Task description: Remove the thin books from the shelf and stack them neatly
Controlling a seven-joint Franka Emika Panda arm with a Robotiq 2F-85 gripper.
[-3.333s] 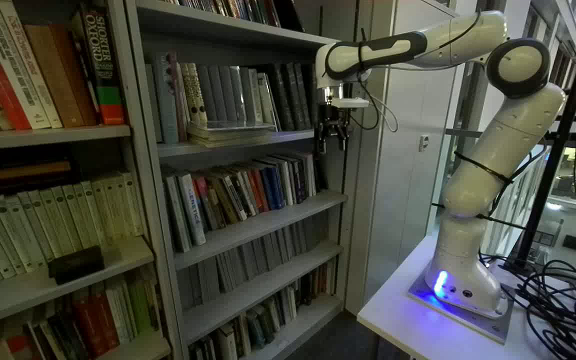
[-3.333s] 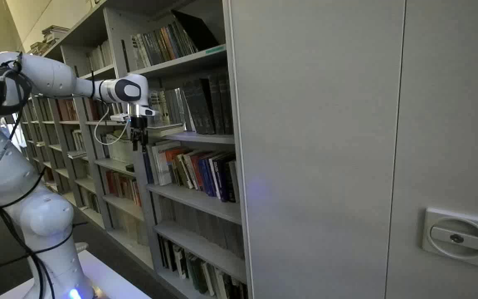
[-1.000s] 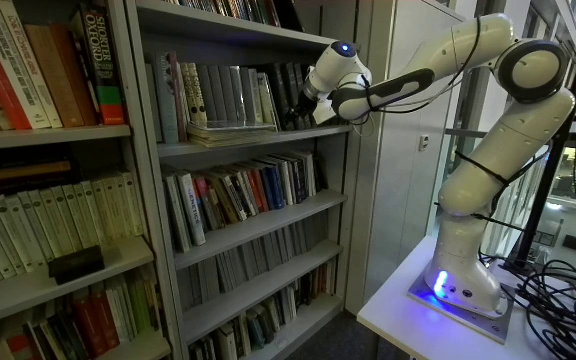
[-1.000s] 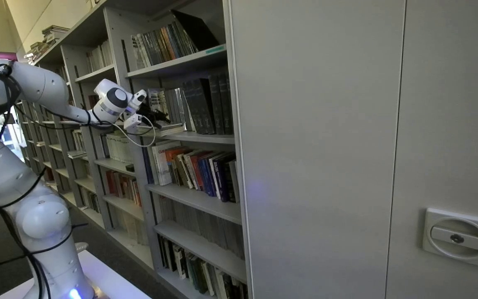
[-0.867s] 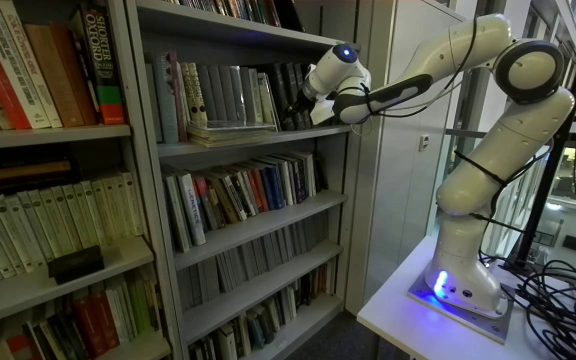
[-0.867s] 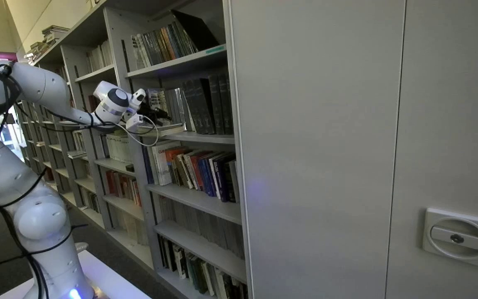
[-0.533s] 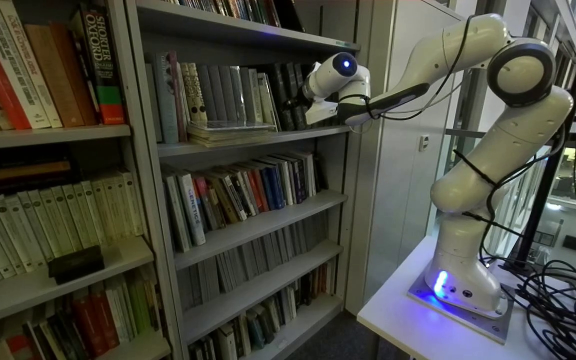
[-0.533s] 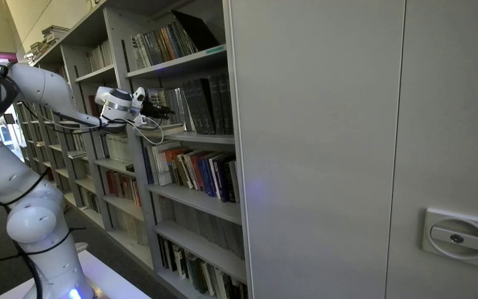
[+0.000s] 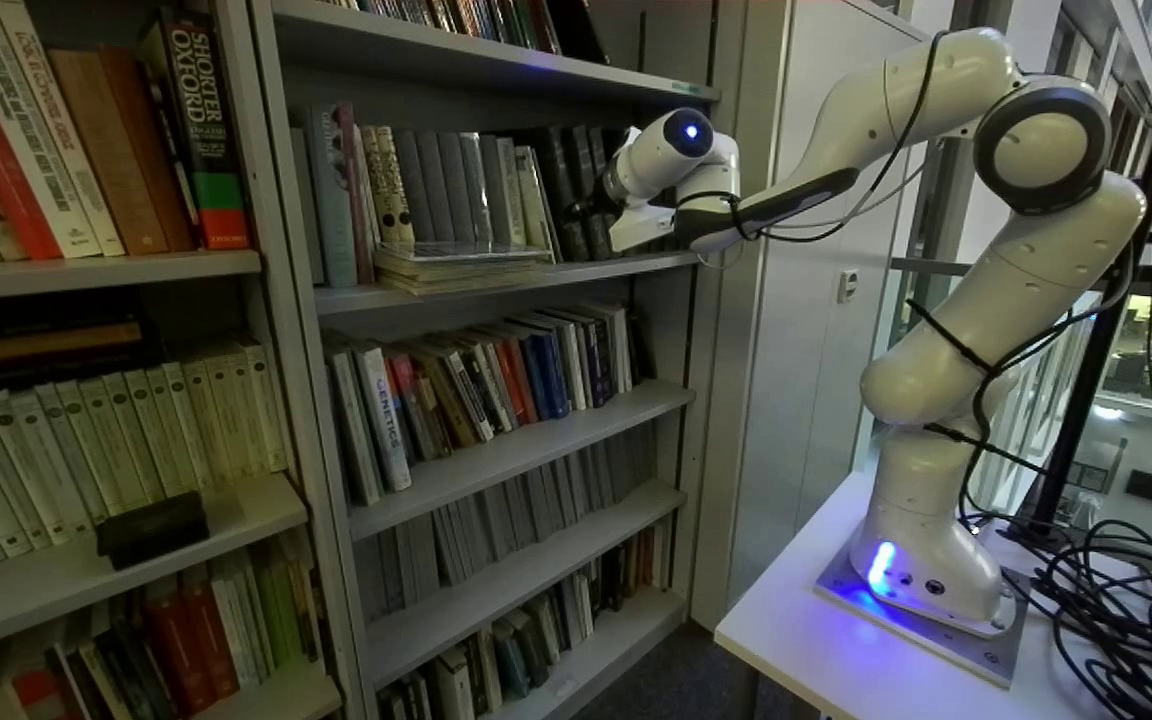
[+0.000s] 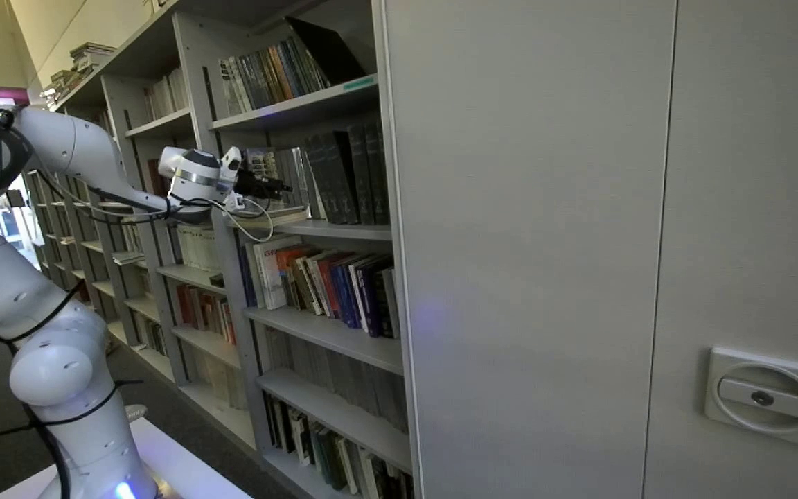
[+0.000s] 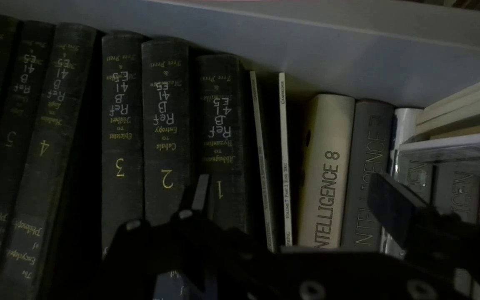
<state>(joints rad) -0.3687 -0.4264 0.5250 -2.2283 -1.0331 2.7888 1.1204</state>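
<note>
From my wrist I count two slim, standing, white-spined books (image 11: pixel 285 158), five thick black volumes (image 11: pixel 122 141) with yellow numerals, one cream volume (image 11: pixel 326 166) marked 8.

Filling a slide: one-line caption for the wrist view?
Open pincer facing two thin books that stand between a dark volume and a pale book.

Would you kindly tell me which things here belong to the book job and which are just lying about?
Belong to the job:
thin books, white-spined and upright
their shelf
gripper, open before the books

Just lying about:
numbered dark volumes
multicoloured books, one shelf below
SHORTER OXFORD volume
black object, next bookcase
</note>
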